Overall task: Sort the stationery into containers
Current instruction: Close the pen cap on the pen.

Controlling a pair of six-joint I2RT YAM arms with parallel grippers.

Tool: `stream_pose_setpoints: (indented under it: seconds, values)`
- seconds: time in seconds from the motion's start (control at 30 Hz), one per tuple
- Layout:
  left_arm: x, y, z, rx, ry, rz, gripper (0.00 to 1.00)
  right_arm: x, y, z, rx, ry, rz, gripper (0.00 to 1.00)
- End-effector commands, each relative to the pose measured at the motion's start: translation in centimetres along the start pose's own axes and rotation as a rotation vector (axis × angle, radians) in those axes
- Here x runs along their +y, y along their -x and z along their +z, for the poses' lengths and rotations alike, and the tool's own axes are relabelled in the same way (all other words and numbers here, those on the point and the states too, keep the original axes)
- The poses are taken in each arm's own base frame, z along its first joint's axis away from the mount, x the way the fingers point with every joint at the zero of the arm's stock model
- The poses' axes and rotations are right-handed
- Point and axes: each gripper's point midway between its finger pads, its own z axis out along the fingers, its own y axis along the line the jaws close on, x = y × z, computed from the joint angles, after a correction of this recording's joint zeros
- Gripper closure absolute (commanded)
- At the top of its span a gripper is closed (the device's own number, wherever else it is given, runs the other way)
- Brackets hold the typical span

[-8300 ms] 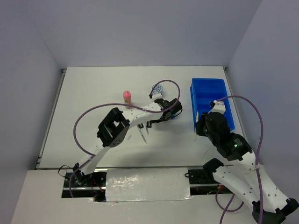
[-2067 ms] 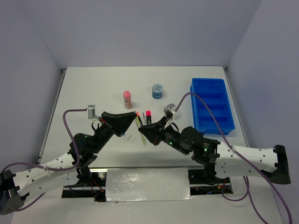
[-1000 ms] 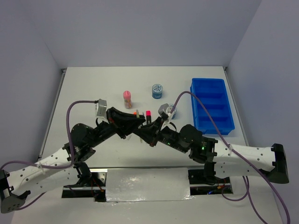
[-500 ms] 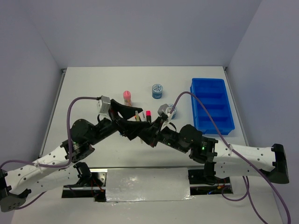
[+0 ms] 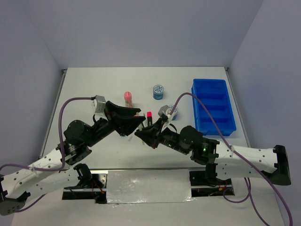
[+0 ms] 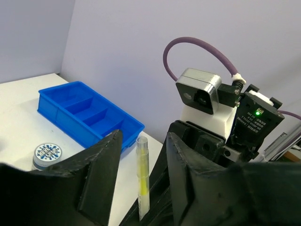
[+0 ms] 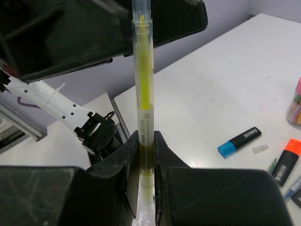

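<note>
Above white table (image 5: 94, 89), right tool (image 7: 145, 143) pinches yellow pen (image 7: 142, 70); left tool (image 6: 142, 141) spread around its tip.

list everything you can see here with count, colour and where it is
tray: 1, bright blue, divided, right side of table
patterned roll: 1 clear, blue-white, far centre
tube: 1, pink top, left of roll
highlighters: 3, black, blue, orange, pink caps, lying mid-table
pale pen: 1, yellow ink, upright in right tool
table: 1, white, under everything
left tool: 1, black, open, fingers flanking pale pen
right tool: 1, black, shut on pale pen
</note>
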Motion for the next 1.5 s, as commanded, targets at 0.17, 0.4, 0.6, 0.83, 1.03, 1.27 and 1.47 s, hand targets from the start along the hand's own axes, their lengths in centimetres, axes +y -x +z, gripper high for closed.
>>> stream_pose_setpoints:
  seconds: [0.17, 0.4, 0.6, 0.83, 1.03, 1.27, 1.47]
  values:
    - [-0.5, 1.2, 0.9, -0.029, -0.006, -0.001, 0.78, 0.5, 1.7, -0.2, -0.039, 0.019, -0.009, 1.00]
    - [0.0, -0.5, 1.1, 0.005, -0.001, -0.040, 1.00, 0.2, 3.5, -0.2, -0.071, -0.006, -0.056, 1.00]
    - [0.5, -4.3, 1.1, 0.116, -0.019, -0.085, 1.00, -0.4, 7.8, 0.2, -0.123, -0.021, -0.110, 1.00]
    - [0.8, -9.2, 0.2, 0.217, -0.024, -0.146, 1.00, -0.2, 13.2, 0.5, -0.163, -0.012, -0.178, 1.00]
    - [-0.7, -12.1, 0.0, 0.282, -0.050, -0.161, 1.00, 0.4, 15.0, 1.3, -0.178, 0.020, -0.184, 1.00]
    - [-1.0, -14.7, -0.3, 0.336, -0.044, -0.174, 1.00, 0.3, 17.5, 1.1, -0.213, 0.011, -0.186, 1.00]
    - [-1.0, -15.4, -0.7, 0.347, -0.039, -0.180, 1.00, 0.6, 21.6, 0.2, -0.291, 0.001, -0.169, 1.00]
